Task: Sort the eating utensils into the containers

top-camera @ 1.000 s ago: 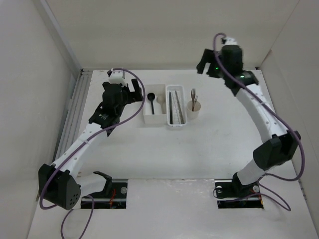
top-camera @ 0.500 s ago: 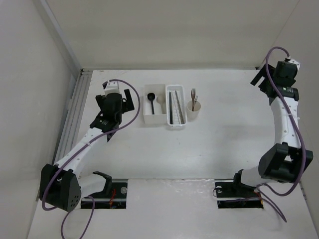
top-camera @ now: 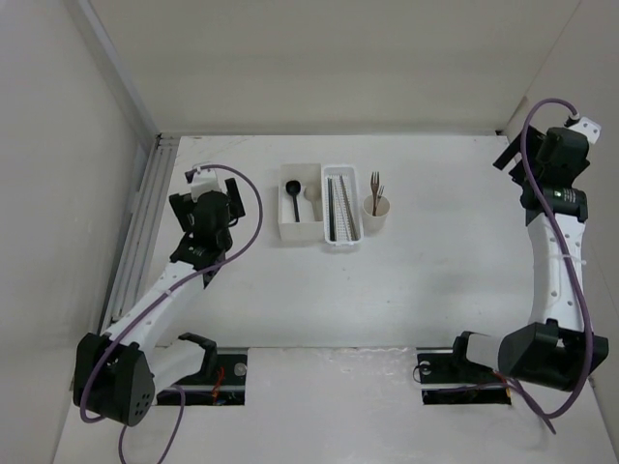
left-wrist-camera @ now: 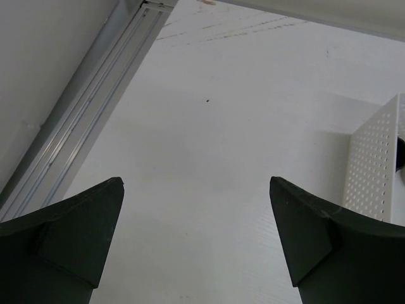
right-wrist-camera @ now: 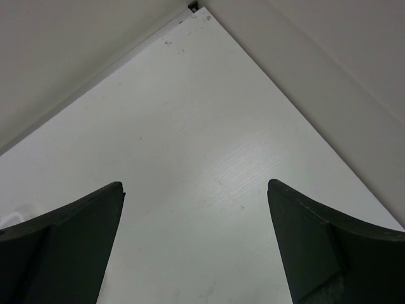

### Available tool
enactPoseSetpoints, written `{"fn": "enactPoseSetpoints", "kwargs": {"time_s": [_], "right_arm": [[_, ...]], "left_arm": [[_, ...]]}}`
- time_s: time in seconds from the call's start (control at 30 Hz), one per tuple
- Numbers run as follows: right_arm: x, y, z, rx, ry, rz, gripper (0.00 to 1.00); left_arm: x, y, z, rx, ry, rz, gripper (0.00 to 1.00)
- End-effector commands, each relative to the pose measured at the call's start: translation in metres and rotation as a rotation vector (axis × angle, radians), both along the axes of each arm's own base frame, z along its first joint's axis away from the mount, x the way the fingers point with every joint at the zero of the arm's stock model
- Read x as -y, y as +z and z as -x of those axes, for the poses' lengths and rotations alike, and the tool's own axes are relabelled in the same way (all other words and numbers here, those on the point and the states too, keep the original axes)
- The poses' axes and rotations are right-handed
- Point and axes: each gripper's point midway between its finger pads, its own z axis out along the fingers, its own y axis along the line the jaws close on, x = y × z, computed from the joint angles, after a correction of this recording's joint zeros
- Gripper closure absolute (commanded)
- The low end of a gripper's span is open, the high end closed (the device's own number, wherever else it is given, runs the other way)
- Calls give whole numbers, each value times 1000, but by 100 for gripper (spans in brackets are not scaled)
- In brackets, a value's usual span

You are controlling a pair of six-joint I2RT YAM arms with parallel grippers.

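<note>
The box (top-camera: 300, 233) lies left of the tray (top-camera: 341, 244), the cup (top-camera: 375, 219) with forks (top-camera: 376, 188) right.

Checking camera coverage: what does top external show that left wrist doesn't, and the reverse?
Only top external: both arms whole, the right gripper by the right wall, the black spoon and beige spoon in the square box, chopsticks in the perforated tray, forks in the cup.
Only left wrist: the left gripper up close, open and empty; holes in a white container wall.
Both: the table and the metal rail.
</note>
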Motion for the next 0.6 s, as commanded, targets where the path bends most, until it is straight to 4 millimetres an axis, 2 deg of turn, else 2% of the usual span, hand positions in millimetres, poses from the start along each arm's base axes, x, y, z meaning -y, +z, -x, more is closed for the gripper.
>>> {"fn": "enactPoseSetpoints", "kwargs": {"time_s": [0.0,0.1,0.33,0.5,0.57], "right_arm": [[2,13,12,29,-27,21,0],[2,17,14,35,-24,31,0],[0,20,22,41,-21,41,0],[-9,13,22,40,37,38,0],[-13,23,22,96,70,66,0]], "left_arm": [[-10,7,5,45,52,6,0],[-9,0,9,35,49,29,0],[-10,4,12,52,48,35,0],[-11,-1,16,38,51,37,0],[-10,-1,16,41,53,47,0]]}}
